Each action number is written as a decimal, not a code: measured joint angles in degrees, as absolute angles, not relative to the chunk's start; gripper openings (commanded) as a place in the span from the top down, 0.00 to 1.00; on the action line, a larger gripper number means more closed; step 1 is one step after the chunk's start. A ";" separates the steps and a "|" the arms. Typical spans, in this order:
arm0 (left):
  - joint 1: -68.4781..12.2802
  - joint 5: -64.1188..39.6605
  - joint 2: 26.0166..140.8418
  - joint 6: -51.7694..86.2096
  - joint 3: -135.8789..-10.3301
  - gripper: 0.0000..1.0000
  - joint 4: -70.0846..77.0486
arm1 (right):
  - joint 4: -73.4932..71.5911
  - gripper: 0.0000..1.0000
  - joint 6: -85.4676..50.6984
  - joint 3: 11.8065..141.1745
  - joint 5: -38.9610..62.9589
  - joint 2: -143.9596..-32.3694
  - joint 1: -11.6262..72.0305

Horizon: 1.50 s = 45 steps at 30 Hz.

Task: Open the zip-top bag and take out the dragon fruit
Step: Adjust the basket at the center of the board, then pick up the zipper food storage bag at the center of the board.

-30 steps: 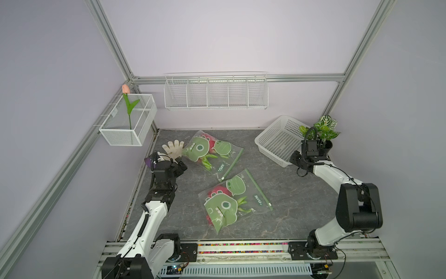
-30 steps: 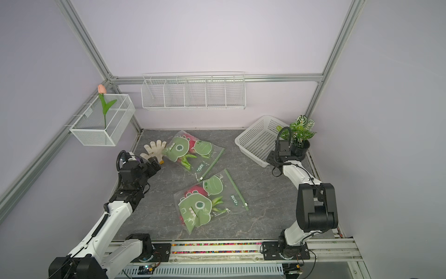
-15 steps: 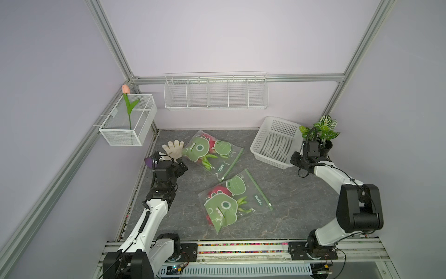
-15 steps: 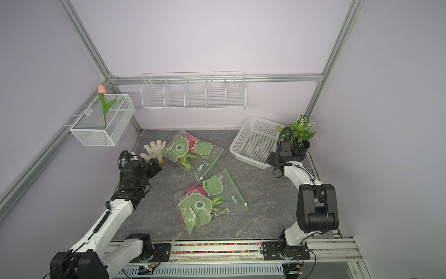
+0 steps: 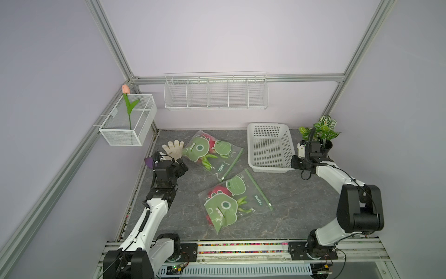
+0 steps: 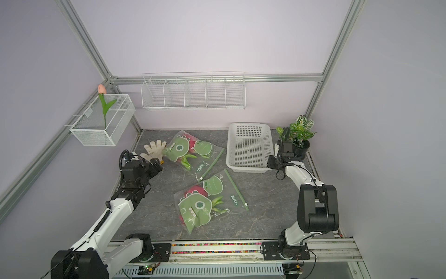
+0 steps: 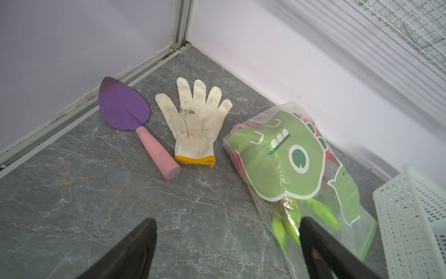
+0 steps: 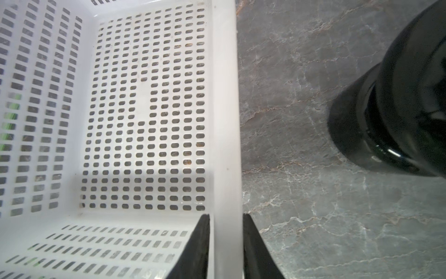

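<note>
Well, dragon fruit [image 5: 219, 190] sat inside both zip-top bags [image 5: 234, 201].
Left gripper [image 7: 226, 221] gaped wide, empty; right gripper [image 8: 225, 216] pinched the rim of the white basket [image 8: 226, 120].

Item 1, left arm [image 5: 154, 215]: I read it as stretched forward from its base, with the white link rising to a black wrist.

Item 2, left gripper [image 5: 181, 166]: aimed ahead and tipped downward. In my wrist view the black fingers [image 7: 142, 244] stand spread wide, with nothing between them.

Item 3, right arm [image 5: 337, 175]: folded, with the black elbow [image 5: 358, 210] held high behind and the white forearm running low and forward to the wrist.

Item 4, right gripper [image 5: 293, 162]: fingers [image 8: 200, 241] nearly together, pinched on the rim of the white basket [image 8: 226, 108]. One finger sits inside the wall and its partner outside, both touching it.
</note>
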<state>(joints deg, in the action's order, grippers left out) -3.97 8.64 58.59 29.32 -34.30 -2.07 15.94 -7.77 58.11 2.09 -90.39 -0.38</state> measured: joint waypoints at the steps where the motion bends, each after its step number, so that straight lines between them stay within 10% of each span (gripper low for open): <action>1: -3.97 8.54 58.65 29.32 -34.30 0.07 -2.07 | 16.12 0.74 -7.11 58.30 2.24 -90.39 -0.78; 14: -3.97 7.62 60.31 29.32 -34.61 0.10 -3.14 | 16.73 0.78 -2.74 64.51 4.34 -93.47 -3.99; 23: -3.97 6.57 61.25 29.34 -35.66 0.11 -3.14 | 20.05 0.53 -5.13 65.47 6.17 -93.12 -4.03; 45: -3.97 -0.99 59.13 31.05 -40.53 0.16 -8.43 | 32.53 0.34 -20.95 55.77 30.35 -71.59 2.83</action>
